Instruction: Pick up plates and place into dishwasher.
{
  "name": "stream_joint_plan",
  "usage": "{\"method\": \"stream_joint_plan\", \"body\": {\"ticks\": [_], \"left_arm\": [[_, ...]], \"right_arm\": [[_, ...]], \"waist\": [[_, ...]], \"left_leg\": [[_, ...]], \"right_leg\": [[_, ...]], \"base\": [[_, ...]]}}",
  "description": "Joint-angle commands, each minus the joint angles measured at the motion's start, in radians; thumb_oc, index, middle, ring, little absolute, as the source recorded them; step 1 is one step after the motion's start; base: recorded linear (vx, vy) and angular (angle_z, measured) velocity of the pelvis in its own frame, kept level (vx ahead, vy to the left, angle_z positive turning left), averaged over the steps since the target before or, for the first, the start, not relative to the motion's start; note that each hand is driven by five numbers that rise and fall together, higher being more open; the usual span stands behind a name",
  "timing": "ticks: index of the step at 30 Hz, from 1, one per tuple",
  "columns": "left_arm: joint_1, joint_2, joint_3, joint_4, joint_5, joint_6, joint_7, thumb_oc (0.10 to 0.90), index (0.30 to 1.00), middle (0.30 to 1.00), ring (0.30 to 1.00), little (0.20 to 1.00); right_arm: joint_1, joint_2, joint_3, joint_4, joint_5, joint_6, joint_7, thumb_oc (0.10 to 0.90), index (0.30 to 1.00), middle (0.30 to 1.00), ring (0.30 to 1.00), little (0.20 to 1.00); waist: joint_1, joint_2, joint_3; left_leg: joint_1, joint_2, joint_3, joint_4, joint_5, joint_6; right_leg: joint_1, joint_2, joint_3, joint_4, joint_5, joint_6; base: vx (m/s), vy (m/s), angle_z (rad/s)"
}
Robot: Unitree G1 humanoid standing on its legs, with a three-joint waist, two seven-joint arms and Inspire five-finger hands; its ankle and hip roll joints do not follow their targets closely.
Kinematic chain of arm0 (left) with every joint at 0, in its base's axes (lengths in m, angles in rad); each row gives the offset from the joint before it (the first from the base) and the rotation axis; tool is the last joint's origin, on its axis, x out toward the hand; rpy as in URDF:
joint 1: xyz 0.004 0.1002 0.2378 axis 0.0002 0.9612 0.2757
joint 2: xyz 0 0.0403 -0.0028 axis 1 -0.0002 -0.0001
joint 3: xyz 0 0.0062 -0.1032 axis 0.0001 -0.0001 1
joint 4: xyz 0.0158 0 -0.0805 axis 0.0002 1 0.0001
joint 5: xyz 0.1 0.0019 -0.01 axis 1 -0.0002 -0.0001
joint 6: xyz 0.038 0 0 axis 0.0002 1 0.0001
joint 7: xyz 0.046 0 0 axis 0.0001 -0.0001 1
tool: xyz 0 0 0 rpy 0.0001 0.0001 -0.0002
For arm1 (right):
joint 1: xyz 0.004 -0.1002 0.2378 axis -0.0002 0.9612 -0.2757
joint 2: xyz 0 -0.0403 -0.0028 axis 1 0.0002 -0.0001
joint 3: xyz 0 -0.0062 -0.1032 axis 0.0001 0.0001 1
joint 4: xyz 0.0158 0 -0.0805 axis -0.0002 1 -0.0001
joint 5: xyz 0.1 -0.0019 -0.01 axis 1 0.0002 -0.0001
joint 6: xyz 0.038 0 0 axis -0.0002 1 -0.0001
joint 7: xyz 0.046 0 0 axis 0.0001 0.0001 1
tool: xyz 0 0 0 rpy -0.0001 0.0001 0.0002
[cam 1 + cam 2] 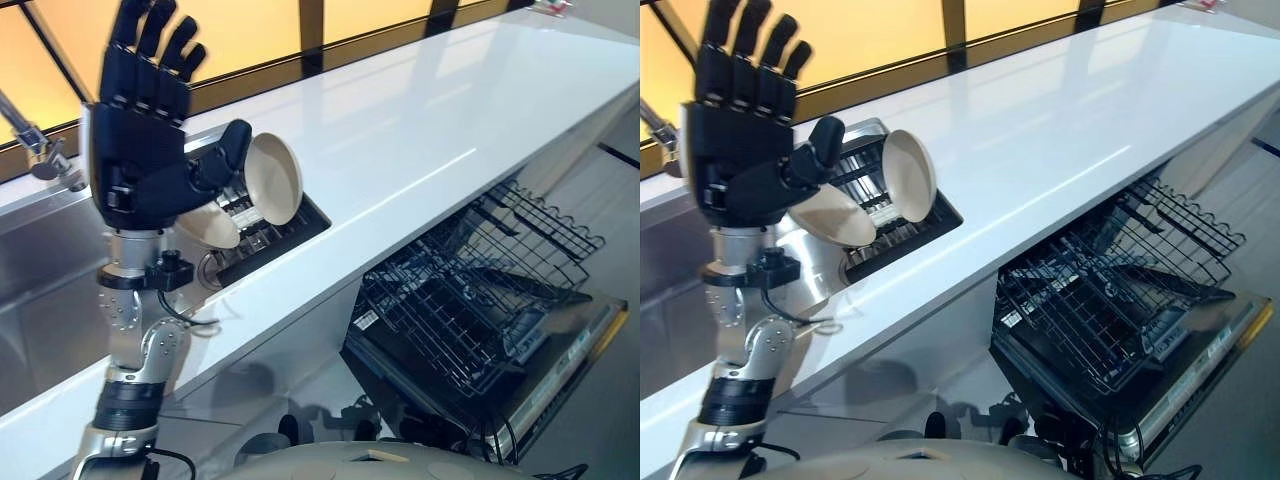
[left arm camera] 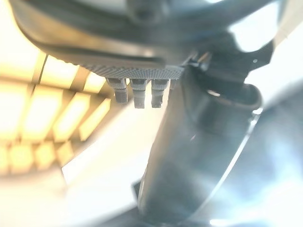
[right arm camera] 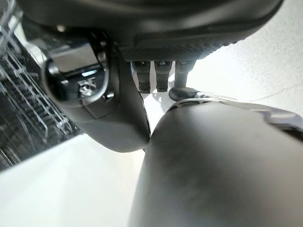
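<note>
The left robot hand hangs spread and empty before the plates racked upright for grabbing, dishwasher rack pulled out below the tabletop.

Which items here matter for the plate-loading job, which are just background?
Job: two cream plates in the counter rack; dishwasher rack, pulled out; left hand, raised and open.
Background: faucet, sink, white counter.
</note>
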Motion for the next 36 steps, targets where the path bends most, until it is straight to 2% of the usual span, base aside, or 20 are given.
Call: {"method": "stream_joint_plan", "body": {"ticks": [1,3,7,13,16,27,36], "left_arm": [[-0.043,0.112,0.079,-0.075,0.391,-0.036,0.296,0.8,0.9,0.9,0.9,0.9],[-0.033,0.151,0.106,-0.047,0.476,-0.008,0.342,0.8,0.9,0.9,0.9,0.9],[0.007,0.261,0.151,0.02,0.708,0.12,0.468,0.8,0.9,0.9,0.9,0.9],[0.071,0.38,0.191,0.129,0.9,0.274,0.487,0.8,0.9,0.9,0.9,0.9],[0.092,0.428,0.187,0.174,0.982,0.329,0.459,0.8,0.9,0.9,0.9,0.9],[0.074,0.585,0.147,0.313,1.115,0.379,0.302,0.8,0.9,0.9,0.9,0.9],[0.008,0.651,0.109,0.349,1.08,0.332,0.209,0.8,0.9,0.9,0.9,0.9]], "right_arm": [[0.015,0.033,0.034,0.018,0.009,0.002,0.019,0.8,0.9,0.9,0.9,0.9],[0.016,0.032,0.035,0.013,0.0,0.006,0.017,0.8,0.9,0.9,0.9,0.9],[0.015,0.019,0.022,0.004,-0.019,0.017,0.023,0.8,0.9,0.9,0.9,0.9],[0.011,-0.001,0.003,0.0,-0.044,0.033,0.038,0.8,0.9,0.9,0.9,0.9],[0.007,-0.008,0.0,-0.001,-0.052,0.042,0.039,0.8,0.9,0.9,0.9,0.9],[-0.017,-0.043,-0.012,0.008,-0.078,0.058,0.063,0.8,0.9,0.9,0.9,0.9],[-0.02,-0.055,-0.018,0.014,-0.087,0.064,0.072,0.8,0.9,0.9,0.9,0.9]], "waist": [[0.001,-0.004,-0.035],[0.003,-0.002,-0.039],[0.007,0.009,-0.044],[0.009,0.027,-0.045],[0.009,0.035,-0.045],[0.0,0.061,-0.045],[-0.017,0.072,-0.046]], "left_leg": [[0.023,-0.056,0.015,0.003,-0.129,0.034],[0.023,-0.056,0.016,0.003,-0.128,0.032],[0.023,-0.054,0.019,0.003,-0.124,0.03],[0.027,-0.053,0.026,0.003,-0.122,0.027],[0.028,-0.053,0.028,0.003,-0.121,0.028],[0.034,-0.055,0.042,0.003,-0.123,0.03],[0.038,-0.056,0.057,0.003,-0.127,0.032]], "right_leg": [[0.029,0.028,0.013,0.037,-0.095,0.032],[0.03,0.028,0.013,0.037,-0.096,0.031],[0.031,0.028,0.011,0.039,-0.099,0.032],[0.032,0.026,0.011,0.041,-0.101,0.034],[0.033,0.025,0.01,0.043,-0.101,0.035],[0.029,0.018,-0.006,0.061,-0.108,0.046],[0.025,0.016,0.0,0.066,-0.106,0.054]], "base": [[0.01,-0.005,0.17],[0.01,0.001,0.09],[0.0,0.004,0.03],[0.0,0.0,0.0],[0.0,0.0,0.0],[0.0,0.0,0.0],[0.0,0.002,0.0]]}}
